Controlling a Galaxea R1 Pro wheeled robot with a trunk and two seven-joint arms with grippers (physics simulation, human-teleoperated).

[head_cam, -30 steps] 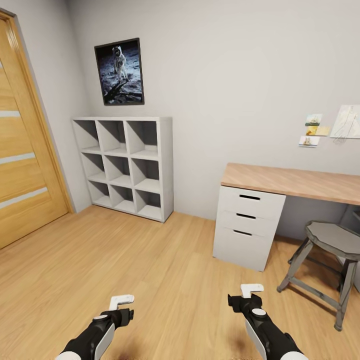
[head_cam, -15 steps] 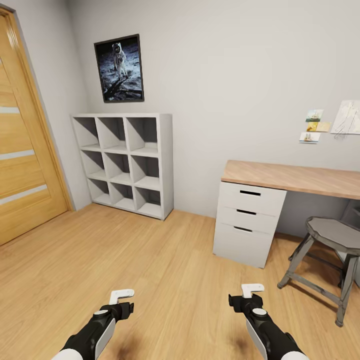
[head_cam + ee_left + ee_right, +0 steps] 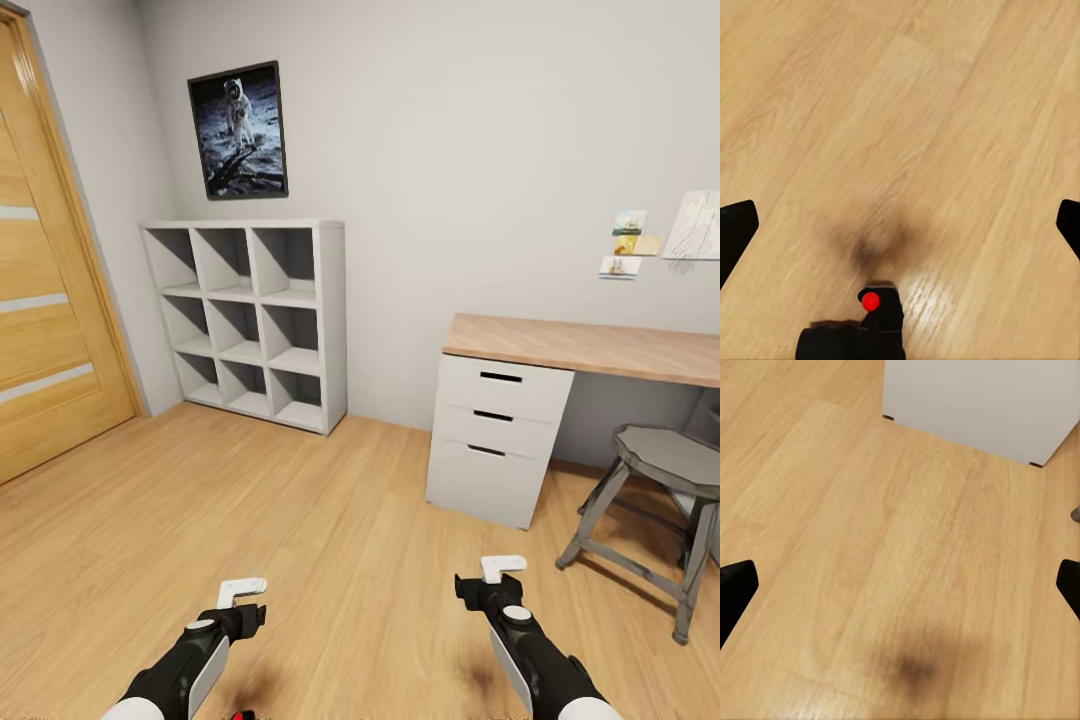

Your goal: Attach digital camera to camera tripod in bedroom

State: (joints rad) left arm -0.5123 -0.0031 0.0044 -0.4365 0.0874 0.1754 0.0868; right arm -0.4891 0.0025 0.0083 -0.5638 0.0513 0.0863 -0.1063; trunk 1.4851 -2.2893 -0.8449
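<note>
- Camera first: you have it on the wood floor, right below your left end effector. In the left wrist view you see its black hump and red button between the two dark fingertips; in the head view a red speck at the bottom edge marks it.
- Your left end effector is spread wide, holds nothing, and hangs above the camera without touching it.
- Your right end effector is likewise wide apart and empty, over bare floor near the white drawer unit.
- Handling, as a judgement: the camera looks small, rigid and light, with a matte shell that should not slip much. Take it across the flat sides of the body, low down, and keep off the button and the hump.
- Leave the underside free if you can, since that face probably meets the tripod head.
- Before you lie a white cube shelf, a table and a stool, so expect to carry the camera some way.
</note>
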